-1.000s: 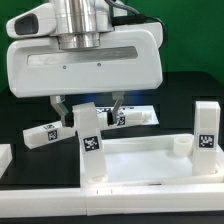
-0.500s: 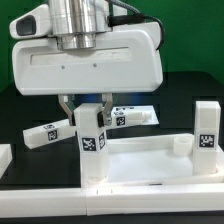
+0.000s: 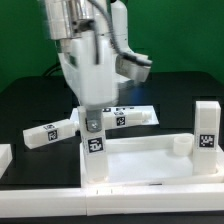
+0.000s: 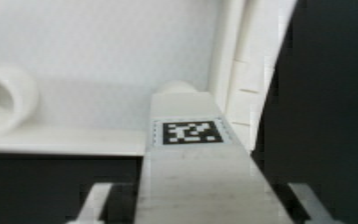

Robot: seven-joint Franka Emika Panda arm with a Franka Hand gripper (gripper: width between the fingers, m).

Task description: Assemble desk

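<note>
The white desk top lies flat with its raised rim, and also shows in the wrist view. One tagged leg stands upright in its corner at the exterior view's left. My gripper is at that leg's upper end. In the wrist view the leg runs between my two fingers, with a thin dark gap on each side, but the gripper is closed on it. A second leg stands upright at the exterior view's right corner.
Two more tagged legs lie loose on the black table behind the top, one at the exterior view's left and one near the middle. A round socket shows on the top in the wrist view.
The hand has turned about a quarter turn above the upright leg, from broadside to side-on. The leg still stands at the same corner with a tag facing the camera.
</note>
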